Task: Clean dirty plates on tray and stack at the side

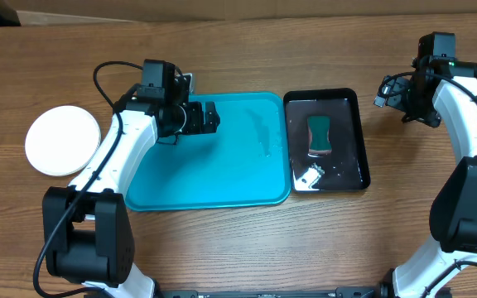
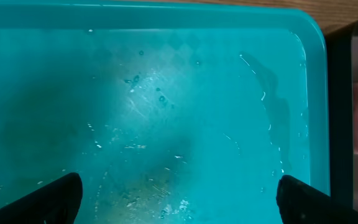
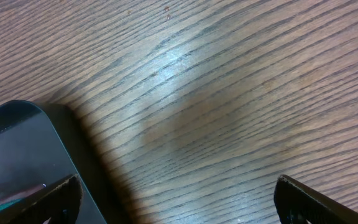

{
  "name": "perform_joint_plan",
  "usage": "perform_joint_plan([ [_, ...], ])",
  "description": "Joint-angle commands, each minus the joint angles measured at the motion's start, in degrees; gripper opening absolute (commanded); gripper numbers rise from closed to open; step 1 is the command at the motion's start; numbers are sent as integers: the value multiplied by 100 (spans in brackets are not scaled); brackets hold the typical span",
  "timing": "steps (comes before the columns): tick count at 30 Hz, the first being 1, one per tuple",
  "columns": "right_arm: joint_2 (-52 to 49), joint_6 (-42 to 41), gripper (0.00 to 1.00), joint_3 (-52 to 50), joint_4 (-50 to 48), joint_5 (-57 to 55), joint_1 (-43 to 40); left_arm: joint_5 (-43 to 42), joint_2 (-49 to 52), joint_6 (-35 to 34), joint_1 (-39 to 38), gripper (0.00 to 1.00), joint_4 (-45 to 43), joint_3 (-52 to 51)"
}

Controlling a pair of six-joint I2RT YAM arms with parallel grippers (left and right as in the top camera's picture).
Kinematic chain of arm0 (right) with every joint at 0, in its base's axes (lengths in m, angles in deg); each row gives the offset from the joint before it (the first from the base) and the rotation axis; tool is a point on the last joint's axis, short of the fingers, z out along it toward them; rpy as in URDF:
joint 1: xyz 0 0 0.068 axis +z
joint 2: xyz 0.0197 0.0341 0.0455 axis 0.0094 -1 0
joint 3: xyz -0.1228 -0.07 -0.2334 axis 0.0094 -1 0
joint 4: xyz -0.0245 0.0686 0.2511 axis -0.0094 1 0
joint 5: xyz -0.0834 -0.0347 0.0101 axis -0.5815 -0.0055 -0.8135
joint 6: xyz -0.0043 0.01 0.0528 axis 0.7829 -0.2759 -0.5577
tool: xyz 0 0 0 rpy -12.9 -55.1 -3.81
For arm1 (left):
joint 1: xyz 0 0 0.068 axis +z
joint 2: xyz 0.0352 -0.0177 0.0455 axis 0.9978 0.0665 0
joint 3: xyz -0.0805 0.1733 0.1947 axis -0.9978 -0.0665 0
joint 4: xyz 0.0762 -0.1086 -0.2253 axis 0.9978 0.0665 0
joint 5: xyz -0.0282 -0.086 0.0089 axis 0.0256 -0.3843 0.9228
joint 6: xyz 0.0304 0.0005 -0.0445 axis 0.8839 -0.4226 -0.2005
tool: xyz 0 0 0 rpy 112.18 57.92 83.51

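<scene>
The turquoise tray (image 1: 222, 178) lies at the table's middle, with no plate on it and only water streaks and droplets on its floor (image 2: 166, 106). A white plate (image 1: 63, 139) rests on the wood left of the tray, and I see no smear on it. My left gripper (image 1: 214, 117) hovers over the tray's far left part. In the left wrist view the left gripper (image 2: 179, 205) is open, with only wet tray floor between its fingers (image 2: 51, 202). My right gripper (image 1: 387, 91) hangs over bare wood at the far right. It (image 3: 179, 202) is open and holds nothing.
A glossy black tray (image 1: 358, 136) stands right of the turquoise one; its corner (image 3: 17, 149) shows in the right wrist view. In it lie a green sponge (image 1: 319, 135) and a small white crumpled thing (image 1: 309, 175).
</scene>
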Motion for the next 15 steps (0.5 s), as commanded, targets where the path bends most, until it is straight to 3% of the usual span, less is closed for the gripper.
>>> perform_joint_plan([
  [1, 44, -26, 100, 33, -28, -13, -20, 96, -175, 151, -48, 100, 7, -20],
  [15, 87, -26, 100, 33, -28, -13, 203, 96, -175, 151, -42, 100, 7, -20],
])
